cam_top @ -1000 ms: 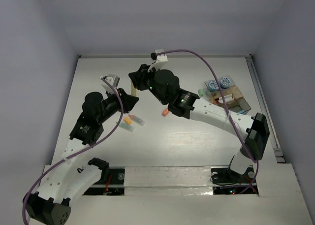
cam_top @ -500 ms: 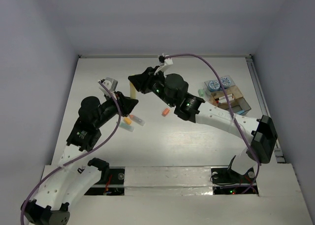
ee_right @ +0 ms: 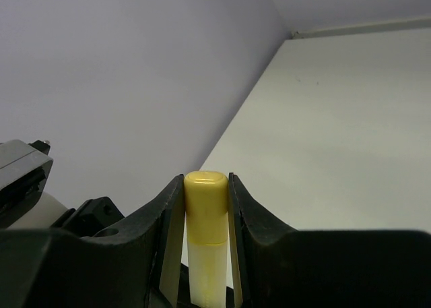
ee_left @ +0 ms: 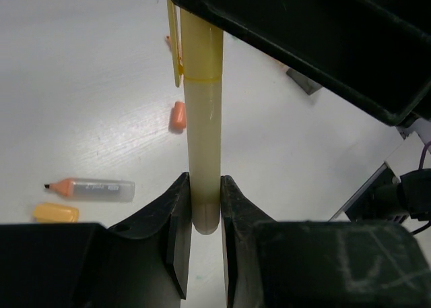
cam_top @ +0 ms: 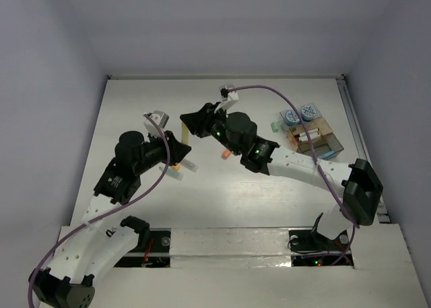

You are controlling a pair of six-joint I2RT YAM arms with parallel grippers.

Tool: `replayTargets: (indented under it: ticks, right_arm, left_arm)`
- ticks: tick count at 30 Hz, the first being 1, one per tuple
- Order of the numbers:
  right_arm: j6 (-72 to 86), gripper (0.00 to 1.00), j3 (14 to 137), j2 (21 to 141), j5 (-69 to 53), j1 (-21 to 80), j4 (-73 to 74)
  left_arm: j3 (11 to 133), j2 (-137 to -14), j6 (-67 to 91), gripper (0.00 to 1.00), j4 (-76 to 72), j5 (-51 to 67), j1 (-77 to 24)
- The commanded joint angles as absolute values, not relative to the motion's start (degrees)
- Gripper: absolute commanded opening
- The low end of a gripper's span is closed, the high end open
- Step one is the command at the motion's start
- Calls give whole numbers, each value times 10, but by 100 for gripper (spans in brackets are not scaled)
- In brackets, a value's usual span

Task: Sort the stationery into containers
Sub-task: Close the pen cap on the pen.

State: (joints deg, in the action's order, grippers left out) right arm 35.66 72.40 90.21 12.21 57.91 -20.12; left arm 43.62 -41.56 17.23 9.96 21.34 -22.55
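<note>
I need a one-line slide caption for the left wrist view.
Close-up: left gripper and right gripper clamp opposite ends of one yellow marker, over an orange marker on the table.

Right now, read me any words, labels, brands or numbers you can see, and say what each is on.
Nothing here reads as text.
yellow marker: plain barrel, no print showing.
orange marker lying loose: faint marks on its barrel, too blurred to read.
round rolls: blue-and-white pattern only, too small for lettering.
</note>
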Motion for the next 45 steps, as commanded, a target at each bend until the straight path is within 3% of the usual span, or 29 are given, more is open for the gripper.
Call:
replayTargets:
  ticks: [1, 14, 29, 33, 34, 38, 39, 43, 45]
  right_arm:
    - [390, 0, 658, 912, 67, 649, -113]
    - [495, 0, 505, 897, 91, 718, -155]
    - [492, 0, 507, 874, 100, 731, -157]
    - [479, 0, 515, 832, 109, 685, -145]
    - [476, 0, 523, 827, 105, 672, -140]
    - [449, 0, 565, 801, 103, 602, -120]
    - [437, 0, 576, 795, 112, 571, -118]
    - [399, 0, 651, 799, 123, 470, -110]
    - [398, 0, 676, 805, 119, 426, -94]
  left_arm:
    - [468, -416, 178, 0, -39, 154, -217]
    - [503, -427, 176, 0, -28, 124, -212]
    - [514, -466, 214, 0, -68, 170, -212]
    - [496, -466, 211, 0, -66, 201, -223]
    - [493, -464, 211, 3, -67, 204, -223]
    - [483, -461, 208, 29, -62, 213, -241]
    - [479, -461, 207, 45, -60, 221, -241]
    - [471, -452, 197, 71, -48, 222, -247]
    - [473, -445, 192, 76, -41, 212, -253]
